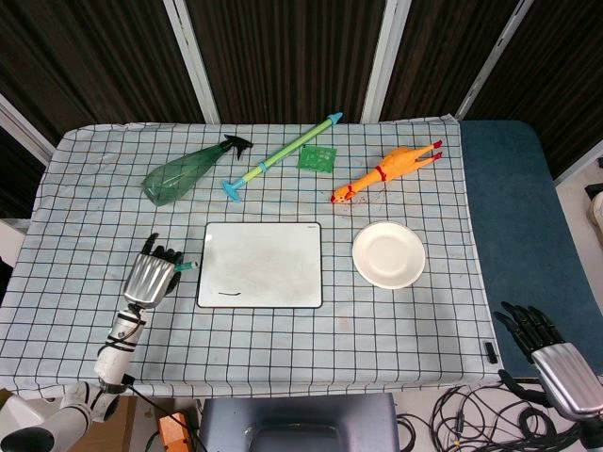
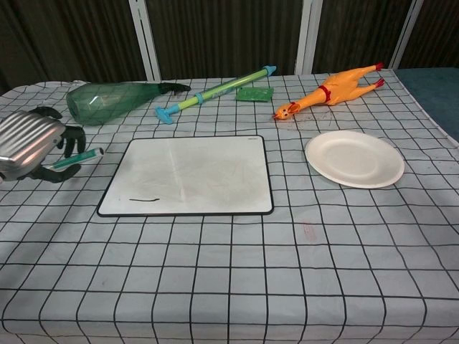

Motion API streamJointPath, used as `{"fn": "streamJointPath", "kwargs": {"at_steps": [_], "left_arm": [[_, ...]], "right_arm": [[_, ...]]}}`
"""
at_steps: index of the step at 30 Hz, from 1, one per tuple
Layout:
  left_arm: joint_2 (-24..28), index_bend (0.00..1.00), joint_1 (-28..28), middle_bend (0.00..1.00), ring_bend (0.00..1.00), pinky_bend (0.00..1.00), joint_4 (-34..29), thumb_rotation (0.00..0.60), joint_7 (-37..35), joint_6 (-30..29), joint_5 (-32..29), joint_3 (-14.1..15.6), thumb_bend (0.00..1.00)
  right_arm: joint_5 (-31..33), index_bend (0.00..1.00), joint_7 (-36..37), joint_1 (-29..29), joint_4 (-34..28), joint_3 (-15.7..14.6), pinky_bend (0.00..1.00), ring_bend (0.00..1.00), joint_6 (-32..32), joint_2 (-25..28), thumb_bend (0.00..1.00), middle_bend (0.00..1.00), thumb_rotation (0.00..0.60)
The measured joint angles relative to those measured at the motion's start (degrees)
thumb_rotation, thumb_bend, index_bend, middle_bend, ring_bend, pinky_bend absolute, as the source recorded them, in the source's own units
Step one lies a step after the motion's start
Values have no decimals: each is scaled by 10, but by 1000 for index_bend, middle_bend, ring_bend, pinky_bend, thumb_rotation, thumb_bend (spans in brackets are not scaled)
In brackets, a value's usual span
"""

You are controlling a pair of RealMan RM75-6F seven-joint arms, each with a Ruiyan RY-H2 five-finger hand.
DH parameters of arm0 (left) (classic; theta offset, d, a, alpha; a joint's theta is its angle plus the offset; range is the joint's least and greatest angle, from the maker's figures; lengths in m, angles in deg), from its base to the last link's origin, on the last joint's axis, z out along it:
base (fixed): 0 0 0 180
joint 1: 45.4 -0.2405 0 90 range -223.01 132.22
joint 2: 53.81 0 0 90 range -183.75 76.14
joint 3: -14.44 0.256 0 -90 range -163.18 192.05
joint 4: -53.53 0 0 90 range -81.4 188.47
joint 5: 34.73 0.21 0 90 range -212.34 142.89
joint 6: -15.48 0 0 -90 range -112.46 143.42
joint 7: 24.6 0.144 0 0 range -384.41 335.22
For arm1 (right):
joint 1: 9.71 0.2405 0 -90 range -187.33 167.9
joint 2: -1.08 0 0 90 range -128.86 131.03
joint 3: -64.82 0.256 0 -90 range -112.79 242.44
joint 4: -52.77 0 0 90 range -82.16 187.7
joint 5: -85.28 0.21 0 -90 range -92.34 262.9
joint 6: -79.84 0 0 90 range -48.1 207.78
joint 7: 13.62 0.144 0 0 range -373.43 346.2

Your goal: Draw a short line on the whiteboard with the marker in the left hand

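The whiteboard [image 1: 262, 264] [image 2: 192, 175] lies flat at the table's middle, with a short dark line [image 1: 226, 294] [image 2: 144, 199] near its front left corner. My left hand [image 1: 151, 279] [image 2: 30, 145] hovers over the cloth to the left of the board, clear of it, and grips a teal marker [image 1: 186, 267] [image 2: 76, 158] whose blunt end points toward the board. My right hand [image 1: 548, 350] hangs off the table's front right corner, fingers spread, holding nothing; the chest view does not show it.
Along the back lie a green spray bottle [image 1: 185, 170] [image 2: 113, 98], a green-and-blue water squirter [image 1: 283, 154] [image 2: 216, 91], a green card [image 1: 317, 157] and a rubber chicken [image 1: 385, 171] [image 2: 331, 90]. A white plate [image 1: 388, 254] [image 2: 354, 158] sits right of the board.
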Motion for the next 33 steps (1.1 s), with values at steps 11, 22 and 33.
{"fn": "streamJointPath", "kwargs": {"at_steps": [11,22,33], "left_arm": [[6,413,-15,452,277,133,37,600,17,66,-30,-5,421],[42,315,-31,320,205,119,-47,600,46,64,-32,-1,392],[185,5,-145,16,0,31,-338,600,15,-114,26,64,360]], "right_arm": [[4,0,-14,0,-5,1,47,0,-5,-4,269,0,600],[5,0,-12,0,-5,2,47,0,-4,-4,269,0,600],[10,0,-17,-2,-4,3,46,0,-4,-4,269,0,600]]}}
